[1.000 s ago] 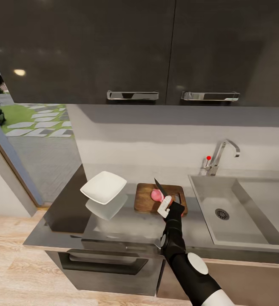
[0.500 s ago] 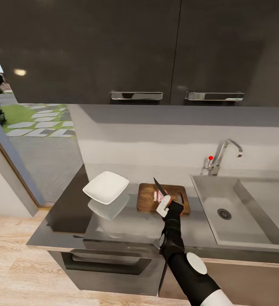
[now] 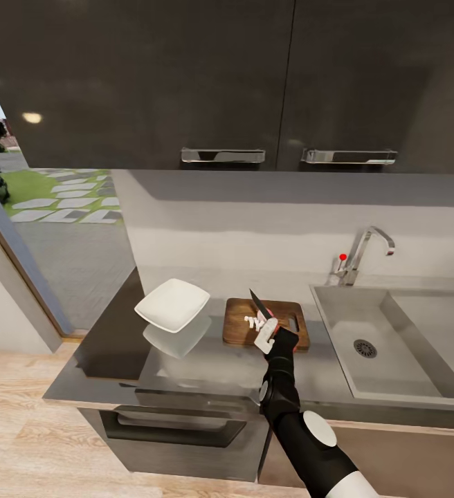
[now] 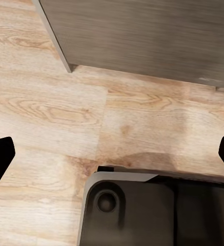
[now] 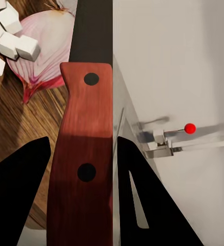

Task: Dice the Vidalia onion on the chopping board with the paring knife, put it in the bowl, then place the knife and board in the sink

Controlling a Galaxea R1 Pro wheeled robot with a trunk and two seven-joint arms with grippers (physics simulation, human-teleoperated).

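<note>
Since a second ago the whole pink onion on the wooden board [image 3: 265,323] has been replaced by small white cubes [image 3: 253,321], though a pink-veined piece [image 5: 40,41] is seen beside them, so dicing seems underway. The knife [image 5: 83,148], red-brown handled with two rivets, is clamped in the right gripper [image 3: 269,336] over the board, left of the grey sink [image 3: 393,346] and right of the glossy white bowl [image 3: 172,304]. The left gripper [image 4: 112,154] is spread wide over the plank floor [image 4: 65,113].

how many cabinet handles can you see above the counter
2. One chrome handle sits on the upper cabinet above the chopping board; the other handle is on the cabinet above the sink. More may lie outside the view.
</note>
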